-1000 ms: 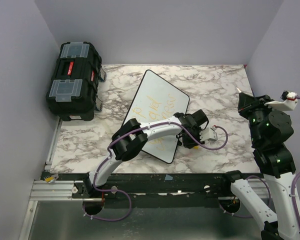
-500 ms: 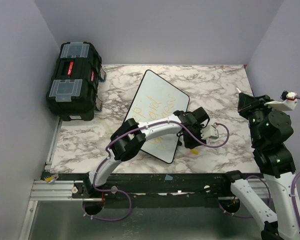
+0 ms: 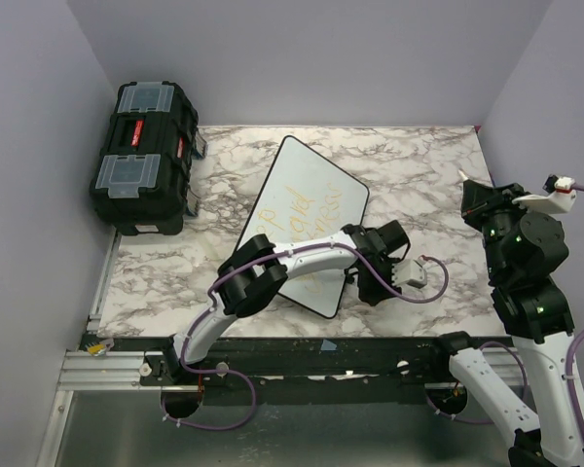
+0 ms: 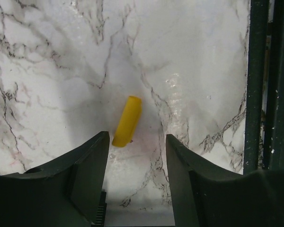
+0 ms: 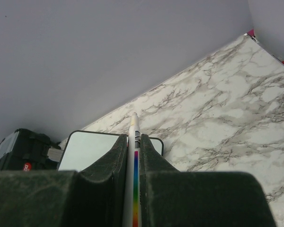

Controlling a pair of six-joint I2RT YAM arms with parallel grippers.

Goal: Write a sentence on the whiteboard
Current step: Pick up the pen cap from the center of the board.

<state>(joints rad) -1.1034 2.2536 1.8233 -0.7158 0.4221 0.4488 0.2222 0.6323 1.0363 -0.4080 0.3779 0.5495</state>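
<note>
The whiteboard point(image 3: 316, 180) lies tilted on the marble table, and the sentence point(image 3: 307, 207) shows on it in faint yellow-orange lines. My left gripper point(image 3: 373, 290) hangs just off the board's near right corner, pointing down. Its jaws point(image 4: 136, 142) are open with the near end of a small yellow marker cap between their tips. The cap point(image 4: 127, 121) lies on the table close to the left finger. My right gripper point(image 5: 134, 142) is raised at the right side, shut on a white marker point(image 5: 135, 161) with a rainbow stripe. The marker's tip point(image 3: 461, 175) points up toward the board point(image 5: 92, 146).
A black toolbox point(image 3: 141, 156) with clear lid pockets stands at the table's far left. It also shows in the right wrist view point(image 5: 19, 146). The dark front rail point(image 4: 258, 85) runs close on the near side of the left gripper. Grey walls close in the table.
My left gripper's jaws have opened and the yellow cap now lies free on the table. The left wrist has shifted slightly toward the front rail. The right arm has not moved.
</note>
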